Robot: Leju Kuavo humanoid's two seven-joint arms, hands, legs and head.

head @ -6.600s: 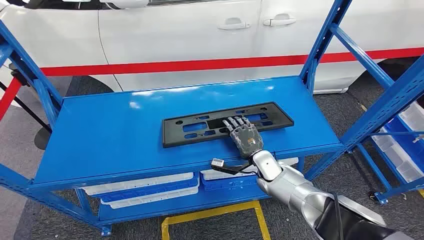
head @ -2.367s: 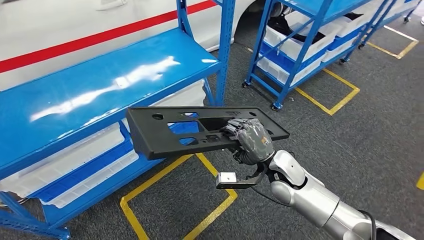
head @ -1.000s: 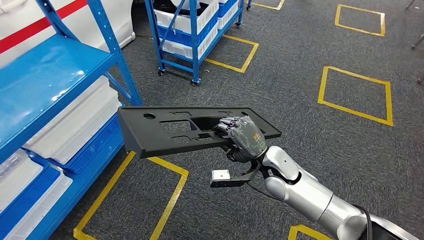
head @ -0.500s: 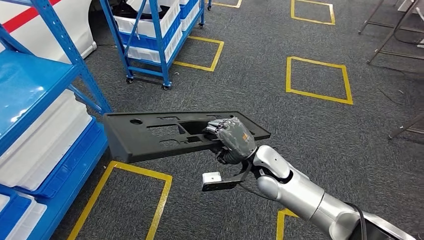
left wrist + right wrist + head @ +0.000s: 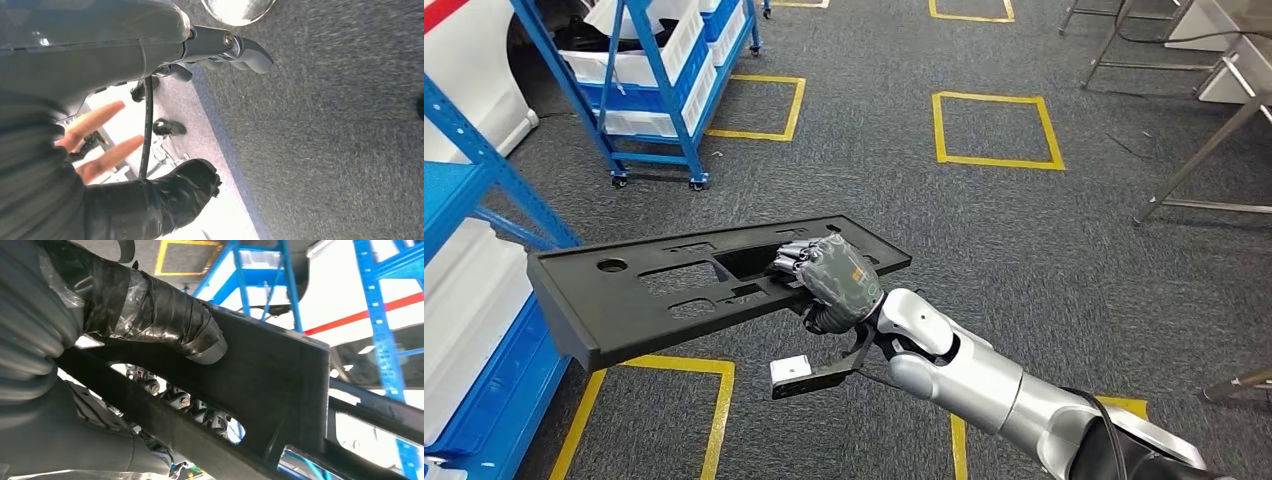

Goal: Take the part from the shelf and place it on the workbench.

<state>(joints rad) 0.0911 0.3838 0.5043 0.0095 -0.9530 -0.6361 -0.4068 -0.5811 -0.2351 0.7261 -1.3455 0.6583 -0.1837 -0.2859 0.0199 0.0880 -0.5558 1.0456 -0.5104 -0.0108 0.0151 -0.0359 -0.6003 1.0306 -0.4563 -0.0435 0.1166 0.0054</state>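
Black flat rectangular plastic part [image 5: 704,285], pierced with several cut-outs, is held in the air over the floor, roughly level, by the right hand [image 5: 832,283]. The fingers [image 5: 790,258] are hooked through one central cut-out while the taped thumb [image 5: 165,322] is pressed across the part's face, as seen from the right wrist. The silver right arm [image 5: 984,380] is stretched forward from the lower right. The left hand [image 5: 220,47] is seen hanging over grey carpet; whether its fingers are spread or curled cannot be told. Beneath the part, dark grey carpet [image 5: 1024,250] marked with yellow taped squares [image 5: 994,130] is spread out. A blue metal shelf [image 5: 464,200] stands at the left edge. Farther off, a wheeled blue rack with white bins [image 5: 649,70] is seen, and metal table legs [image 5: 1184,170] at the far right.
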